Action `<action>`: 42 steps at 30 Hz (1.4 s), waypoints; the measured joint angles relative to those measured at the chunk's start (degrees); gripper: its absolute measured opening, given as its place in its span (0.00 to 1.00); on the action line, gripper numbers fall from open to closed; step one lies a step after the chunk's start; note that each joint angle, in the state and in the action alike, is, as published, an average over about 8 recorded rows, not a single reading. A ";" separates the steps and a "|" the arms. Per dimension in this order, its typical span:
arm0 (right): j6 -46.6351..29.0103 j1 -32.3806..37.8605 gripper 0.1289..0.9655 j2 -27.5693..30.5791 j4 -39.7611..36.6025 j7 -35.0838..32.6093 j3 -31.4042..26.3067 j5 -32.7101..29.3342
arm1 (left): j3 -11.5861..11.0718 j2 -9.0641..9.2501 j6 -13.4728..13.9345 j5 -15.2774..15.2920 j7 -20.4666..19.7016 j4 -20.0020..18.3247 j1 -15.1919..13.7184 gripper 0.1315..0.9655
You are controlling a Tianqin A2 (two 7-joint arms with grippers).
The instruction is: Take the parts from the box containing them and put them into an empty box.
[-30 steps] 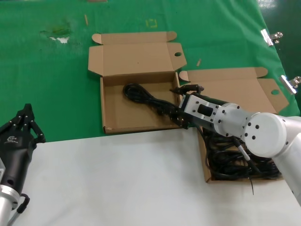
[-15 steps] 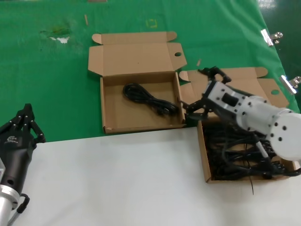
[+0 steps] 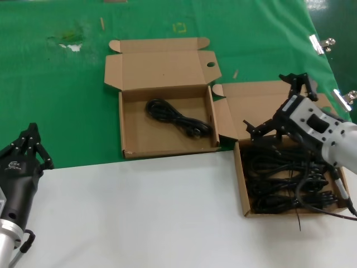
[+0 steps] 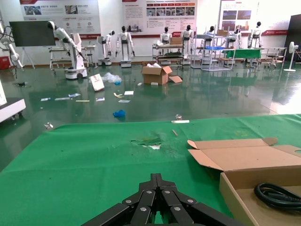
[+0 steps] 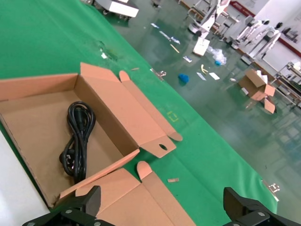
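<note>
The right claw (image 3: 277, 104) hangs released, fingers spread, over the far edge of the box containing them (image 3: 241, 187), so the parts (image 3: 284, 181) lie just below and toward the surface's near edge. One bundle (image 3: 177, 119) lies diagonally in the empty box (image 3: 127, 134). The left claw (image 3: 29, 146), clenched, waits far off at the near-left corner.

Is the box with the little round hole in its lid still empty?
No. One black cable bundle lies on the floor of the box; its lid is folded open.

Right gripper (image 3: 277, 104) fingers spread above full box (image 3: 243, 184), one cable (image 3: 177, 118) in holed box (image 3: 127, 124)
</note>
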 joint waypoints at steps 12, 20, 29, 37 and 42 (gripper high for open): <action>-0.19 -4.07 0.98 1.36 4.52 0.56 2.60 2.86 | 0.00 0.00 0.00 0.00 0.00 0.00 0.00 0.01; 1.74 -4.96 1.00 0.97 4.42 -0.68 2.58 5.61 | 0.00 0.00 0.00 0.00 0.00 0.00 0.00 0.02; 5.90 -6.85 1.00 0.12 4.18 -3.35 2.51 11.42 | 0.00 0.00 0.00 0.00 0.00 0.00 0.00 0.08; 9.89 -8.66 1.00 -0.70 3.94 -5.90 2.45 17.02 | 0.00 0.00 0.00 0.00 0.01 0.00 0.00 0.14; 12.40 -9.79 1.00 -1.22 3.79 -7.50 2.40 20.53 | 0.00 0.00 0.00 0.00 0.02 0.00 0.00 0.25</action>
